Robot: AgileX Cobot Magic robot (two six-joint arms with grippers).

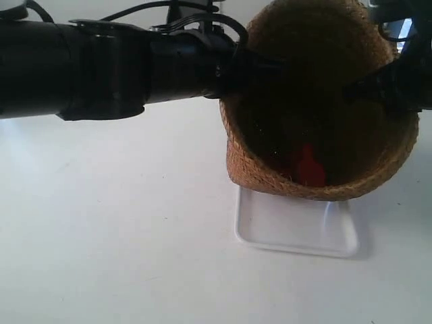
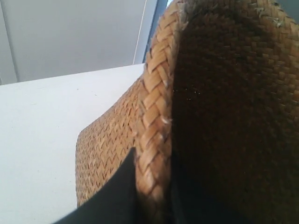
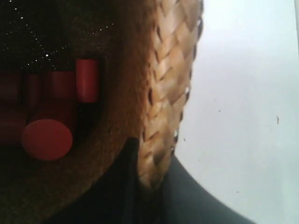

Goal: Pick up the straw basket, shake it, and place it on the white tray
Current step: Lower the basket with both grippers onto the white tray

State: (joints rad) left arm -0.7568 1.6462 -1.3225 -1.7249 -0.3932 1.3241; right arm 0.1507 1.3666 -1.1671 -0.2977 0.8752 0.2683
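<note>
left end effector [image 2: 153,191] pinching straw basket [image 1: 324,88] rim | right end effector [image 3: 150,186] same | grips 9/3 o'clock | white tray [image 1: 297,233] 6 o'clock, on counter [image 1: 101,223]

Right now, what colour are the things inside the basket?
Red things, best seen in the right wrist view.

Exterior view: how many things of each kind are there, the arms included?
Basket: 1
Tray: 1
Arms: 2, one at the exterior view's left, one at its right
Red things inside basket: too dark to count
Total: 4 without the red things
</note>
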